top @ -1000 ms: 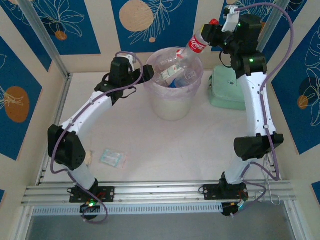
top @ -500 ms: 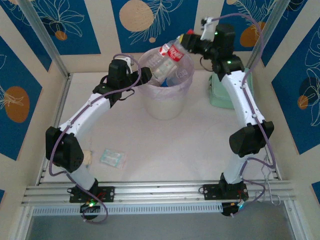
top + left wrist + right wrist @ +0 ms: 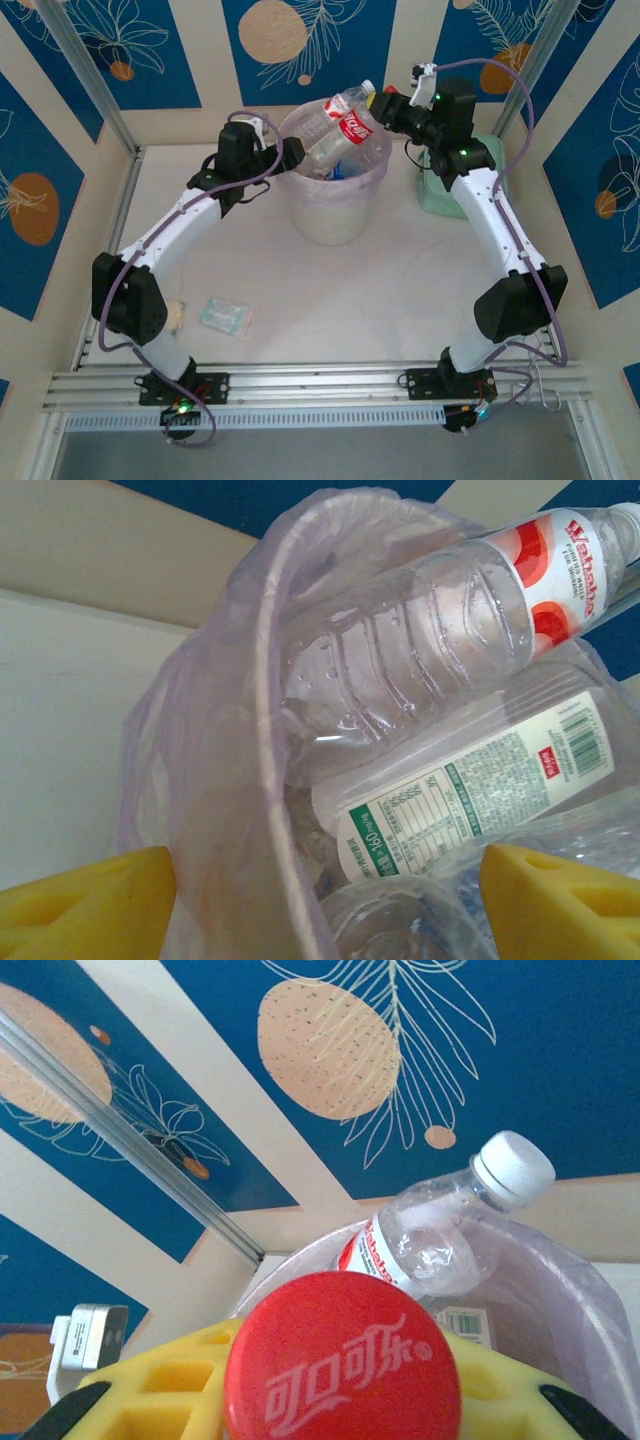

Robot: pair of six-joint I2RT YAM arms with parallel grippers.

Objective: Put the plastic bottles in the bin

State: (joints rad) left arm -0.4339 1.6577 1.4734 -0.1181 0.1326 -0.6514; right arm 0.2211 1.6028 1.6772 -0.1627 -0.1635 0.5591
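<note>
Nearest the arm bases, a small beige thing lies on the bench (image 3: 400,300) beside the flat clear packet (image 3: 225,316), which is no part of the job. Beyond it, toward the far wall, stands the bin (image 3: 335,215), and it is already well stocked. The left wrist view looks down past its pink bag (image 3: 215,730) onto several bottles (image 3: 400,810) piled inside. Among them are a white-capped bottle (image 3: 440,620) with a red label lying high across the heap, and one with a white and green label (image 3: 470,790) beneath it.

The left gripper (image 3: 291,153) sits at the bin's left rim. Its yellow fingers (image 3: 90,905) are spread wide on either side of the rim and bag, and they hold nothing.

On the bin's far right side, the right gripper (image 3: 385,106) has its fingers (image 3: 170,1380) closed on the neck of a red-capped bottle (image 3: 340,1360). The bottle's body reaches in over the bin mouth, above the pile. The mint-green case (image 3: 437,195) lies just behind that arm.

The task looks close to finished: most bottles are binned, and the one in hand appears to be the last outstanding. Releasing it over the opening would seem to complete the work, though the bench behind the bin and arms is hidden.
</note>
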